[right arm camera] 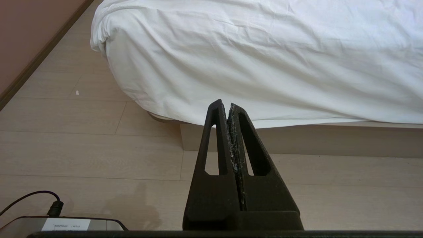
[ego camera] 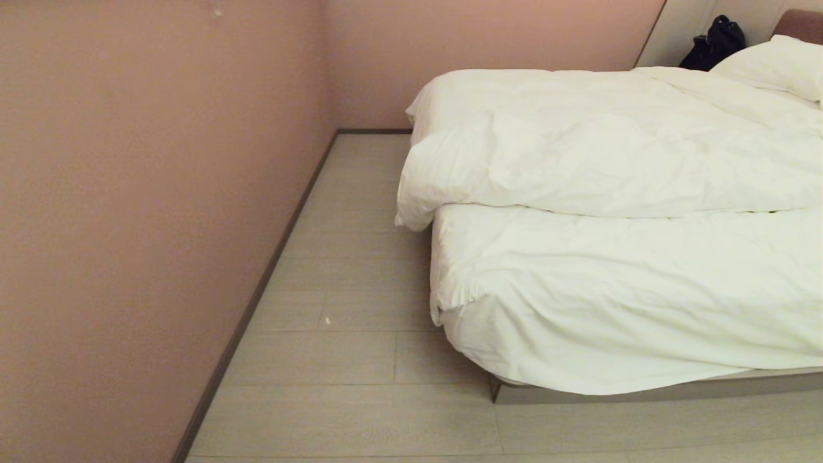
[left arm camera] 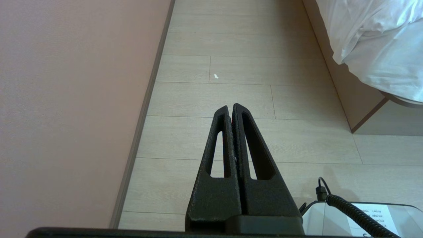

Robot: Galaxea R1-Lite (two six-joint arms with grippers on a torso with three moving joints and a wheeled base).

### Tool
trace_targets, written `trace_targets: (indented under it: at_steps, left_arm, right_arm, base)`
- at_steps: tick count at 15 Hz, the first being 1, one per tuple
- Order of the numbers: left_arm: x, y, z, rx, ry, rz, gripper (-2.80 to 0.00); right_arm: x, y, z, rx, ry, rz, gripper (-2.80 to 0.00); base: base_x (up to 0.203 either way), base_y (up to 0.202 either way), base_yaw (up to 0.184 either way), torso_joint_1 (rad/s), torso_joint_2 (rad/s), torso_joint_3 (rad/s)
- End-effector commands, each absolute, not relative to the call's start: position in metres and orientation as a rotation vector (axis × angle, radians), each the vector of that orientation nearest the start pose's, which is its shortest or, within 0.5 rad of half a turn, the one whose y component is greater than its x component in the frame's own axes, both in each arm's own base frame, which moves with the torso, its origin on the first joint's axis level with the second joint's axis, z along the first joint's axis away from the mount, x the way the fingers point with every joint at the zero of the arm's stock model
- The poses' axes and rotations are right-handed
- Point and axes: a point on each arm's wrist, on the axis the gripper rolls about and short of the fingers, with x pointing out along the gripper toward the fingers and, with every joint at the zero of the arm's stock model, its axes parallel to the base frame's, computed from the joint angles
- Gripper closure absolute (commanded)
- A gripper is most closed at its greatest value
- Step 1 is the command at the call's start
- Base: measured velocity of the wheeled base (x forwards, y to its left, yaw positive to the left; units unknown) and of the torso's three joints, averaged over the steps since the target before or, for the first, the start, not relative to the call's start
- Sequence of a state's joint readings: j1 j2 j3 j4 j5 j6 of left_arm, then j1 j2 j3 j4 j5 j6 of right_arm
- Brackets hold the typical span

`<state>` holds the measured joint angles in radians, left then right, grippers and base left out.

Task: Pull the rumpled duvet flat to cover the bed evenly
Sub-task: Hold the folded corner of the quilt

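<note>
Duvet (ego camera: pixel 611 141) sits bunched up high on the bed (ego camera: pixel 643 389). Your right gripper (right arm camera: pixel 228 105) is nearer; both it and the left gripper (left arm camera: pixel 231 107) are closed and empty.

I can read no text anywhere. The only print I see is on two white labels (left arm camera: pixel 376 213) on the pale housing (left arm camera: pixel 406 218) beside my left gripper (left arm camera: pixel 231 107)'s base and on the matching housing (right arm camera: pixel 19 224) beside my right gripper (right arm camera: pixel 228 104). The left label carries a few short lines of dark characters, too small to make out. The right label (right arm camera: pixel 66 224) bears one line of small characters, likewise illegible to me. Nothing else in any of the three views carries writing, a brand, a number or a sign.
</note>
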<state>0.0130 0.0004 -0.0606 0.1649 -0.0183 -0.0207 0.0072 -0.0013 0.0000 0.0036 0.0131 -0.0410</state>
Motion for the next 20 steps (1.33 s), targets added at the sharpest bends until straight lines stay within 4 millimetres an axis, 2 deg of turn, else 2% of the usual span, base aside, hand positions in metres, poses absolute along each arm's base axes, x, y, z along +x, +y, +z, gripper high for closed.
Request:
trace_targets:
  at_steps: [1, 20]
  left_arm:
    - [-0.0282, -0.0008, 0.075, -0.023, 0.106, -0.003, 0.0]
    - [-0.0283, -0.0008, 0.0754, -0.02, 0.104, -0.004, 0.0]
  right_arm:
    - [-0.0228, 0.0001, 0.075, -0.04, 0.004, 0.022, 0.0]
    - [-0.0228, 0.0001, 0.075, -0.038, 0.004, 0.022, 0.0]
  base:
    - [0.0, 0.0, 0.0, 0.0, 0.0, 0.0]
    - [0.0, 0.0, 0.0, 0.0, 0.0, 0.0]
